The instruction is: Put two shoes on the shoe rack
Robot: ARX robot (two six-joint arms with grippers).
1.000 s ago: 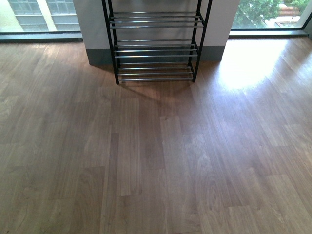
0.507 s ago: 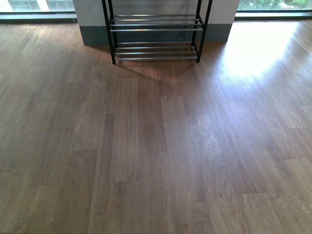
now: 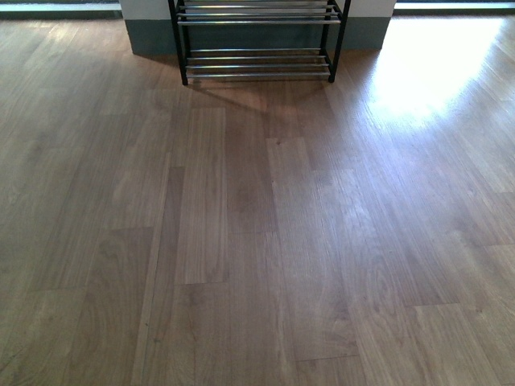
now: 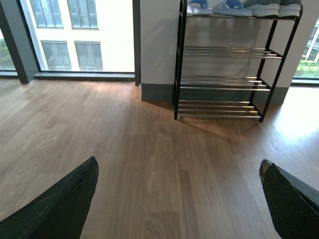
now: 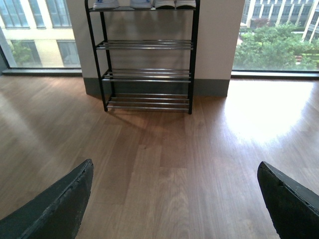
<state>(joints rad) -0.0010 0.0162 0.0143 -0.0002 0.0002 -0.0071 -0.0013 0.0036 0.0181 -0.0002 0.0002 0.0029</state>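
Black metal-framed shoe rack (image 4: 224, 59) with chrome bar shelves: stood against the grey-skirted wall.

Top shelf: pale blue plastic slides (image 4: 219, 7) at its left end, grey knit sneakers with white soles (image 4: 273, 8) at its right end, side by side. Lower shelves bare.

Left gripper (image 4: 179, 199), right gripper (image 5: 174, 199): both spread wide, holding nothing, over wooden floor (image 3: 257, 241).

Placement judged complete.

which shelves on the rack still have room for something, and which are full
The shoe rack is crowded only on its top shelf, where the pale blue slides sit beside the grey sneakers, side by side across the whole width. The three chrome shelves below show nothing on them. The wooden floor in front of the rack is bare too.
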